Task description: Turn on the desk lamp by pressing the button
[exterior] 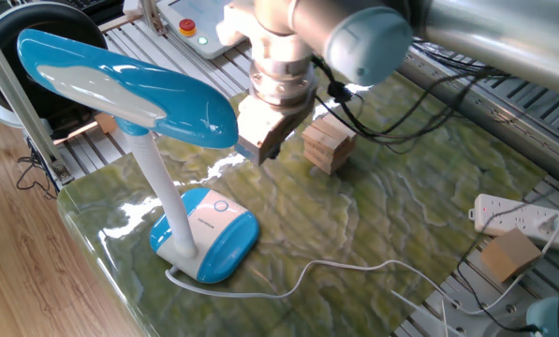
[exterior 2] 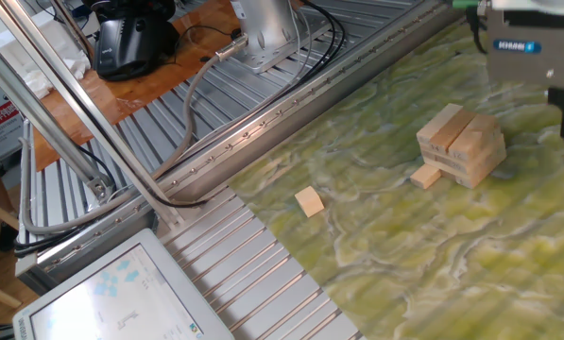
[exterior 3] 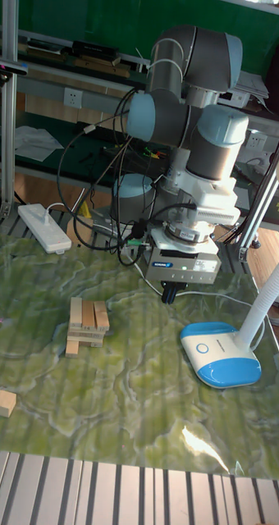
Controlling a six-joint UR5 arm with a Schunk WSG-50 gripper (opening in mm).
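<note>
The desk lamp has a long blue-and-white head, a white curved neck and a rounded blue-and-white base standing near the table's left corner. The button is a small ringed circle on top of the base, uncovered, and it also shows in the tall view as the button. My gripper hangs in the air to the right of the lamp head, above and behind the base, touching nothing. The tall view puts the gripper up and left of the base. No view shows a gap or contact between the fingertips.
A stack of wooden blocks stands just right of the gripper. A small wooden cube lies apart from it. The lamp's white cord trails across the table. A power strip and a cardboard box sit at the right edge.
</note>
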